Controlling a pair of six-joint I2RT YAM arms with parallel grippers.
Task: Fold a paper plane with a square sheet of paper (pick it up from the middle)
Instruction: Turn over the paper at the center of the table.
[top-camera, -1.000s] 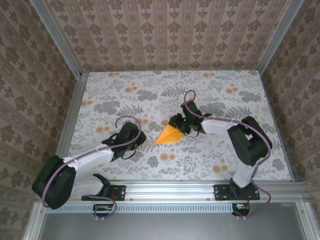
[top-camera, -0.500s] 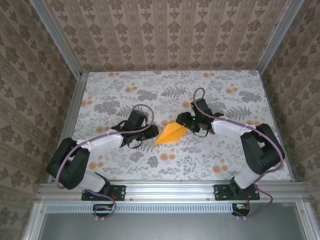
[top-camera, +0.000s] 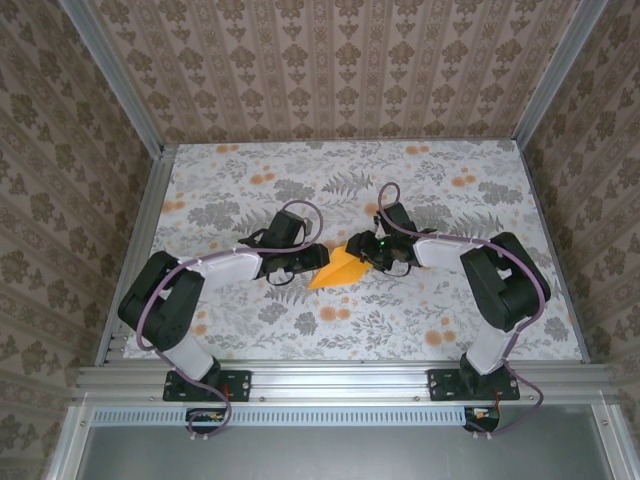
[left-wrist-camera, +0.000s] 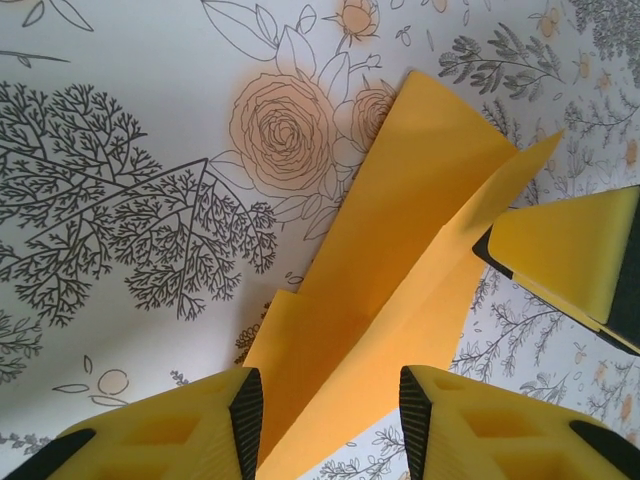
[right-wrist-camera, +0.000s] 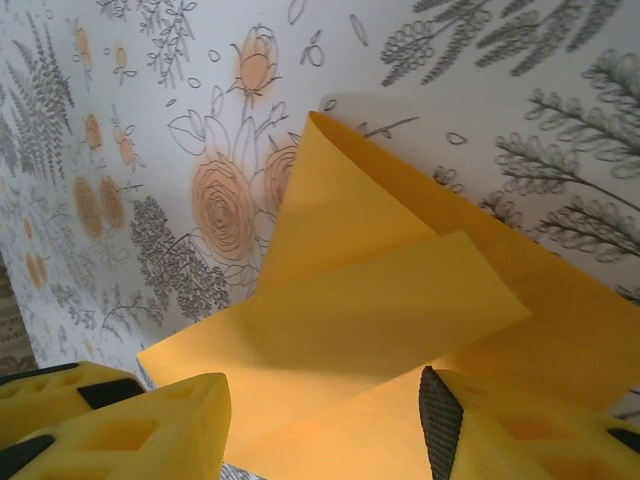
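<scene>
The square sheet of paper (top-camera: 336, 270) lies near the middle of the table (top-camera: 450, 310), between the two grippers. It is already partly folded into a pointed shape, with the tip directed to the near left. In the wrist views a long crease and loose flaps are seen. The layers are not pressed flat, and one edge curls up from the floral surface.

The left gripper (left-wrist-camera: 325, 400) is placed over the left part of the paper. Its jaws are partly apart and the paper passes through the gap, but no pinch is seen, so it is judged to hold nothing. The right gripper (right-wrist-camera: 322, 390) is placed at the wider end. Its jaws are also partly apart, with folded layers lying between them, and nothing is seen clamped. One of its fingers (left-wrist-camera: 560, 250) is seen just beside the far edge of the paper.

The step in hand is judged to be the setting of a fold along the centre crease. One side should be kept down while the other flap is brought over. The edges should be matched before any pressure is given. The crease should then be pressed from the tip outward, slowly, because such thin paper may slide on the cloth or be crushed.
</scene>
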